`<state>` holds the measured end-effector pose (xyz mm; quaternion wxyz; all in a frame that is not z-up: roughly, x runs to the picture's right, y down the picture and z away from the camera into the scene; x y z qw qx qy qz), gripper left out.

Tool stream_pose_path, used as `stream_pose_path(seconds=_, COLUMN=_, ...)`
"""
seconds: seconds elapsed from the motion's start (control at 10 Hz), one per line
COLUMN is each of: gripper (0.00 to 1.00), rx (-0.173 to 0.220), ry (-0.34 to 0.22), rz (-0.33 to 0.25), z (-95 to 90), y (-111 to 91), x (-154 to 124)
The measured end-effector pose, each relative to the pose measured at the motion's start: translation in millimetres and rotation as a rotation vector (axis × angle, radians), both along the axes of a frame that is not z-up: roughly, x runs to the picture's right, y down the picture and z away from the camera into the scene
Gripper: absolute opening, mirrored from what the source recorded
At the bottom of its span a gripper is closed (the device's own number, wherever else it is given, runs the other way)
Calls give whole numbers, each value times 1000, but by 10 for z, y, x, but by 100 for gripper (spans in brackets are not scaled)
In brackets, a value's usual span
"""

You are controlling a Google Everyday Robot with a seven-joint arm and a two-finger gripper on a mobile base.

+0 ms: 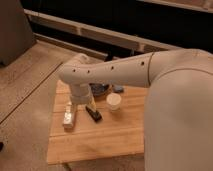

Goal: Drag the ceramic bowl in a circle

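The ceramic bowl (102, 90) is dark and shallow, and stands at the back of the wooden table (100, 142), half hidden behind my white arm. My gripper (81, 115) hangs from the wrist just in front and to the left of the bowl, well above the table. Its two fingers spread apart. Nothing sits between them, and they do not touch the bowl.
A small white cup (114, 102) stands right of the gripper, close to the bowl's front. A small blue thing (119, 89) lies behind the cup. My arm spans the table's back edge. Speckled floor lies to the left; dark shelving runs behind.
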<state>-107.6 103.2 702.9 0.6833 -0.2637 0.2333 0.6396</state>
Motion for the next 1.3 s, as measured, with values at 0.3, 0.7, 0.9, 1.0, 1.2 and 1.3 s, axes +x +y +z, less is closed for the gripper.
stream_pose_path(seconds=0.3, gripper=65, rx=0, ry=0, rz=0, z=0, y=0, x=0)
stream_pose_path(seconds=0.7, gripper=65, rx=1, ry=0, rz=0, z=-2, y=-3, x=0)
stream_pose_path(seconds=0.9, gripper=65, rx=1, ry=0, rz=0, z=-2, y=-2, x=0)
stream_pose_path(seconds=1.0, gripper=65, rx=-1, ry=-4, rz=9, z=-6, y=-6, x=-7)
stream_pose_path(seconds=1.2, gripper=65, rx=28, ry=-58, rz=102, z=-26, y=-118, x=-126)
stream_pose_path(seconds=1.3, gripper=65, rx=56, ry=-81, rz=164, z=-45, y=-212, x=-182)
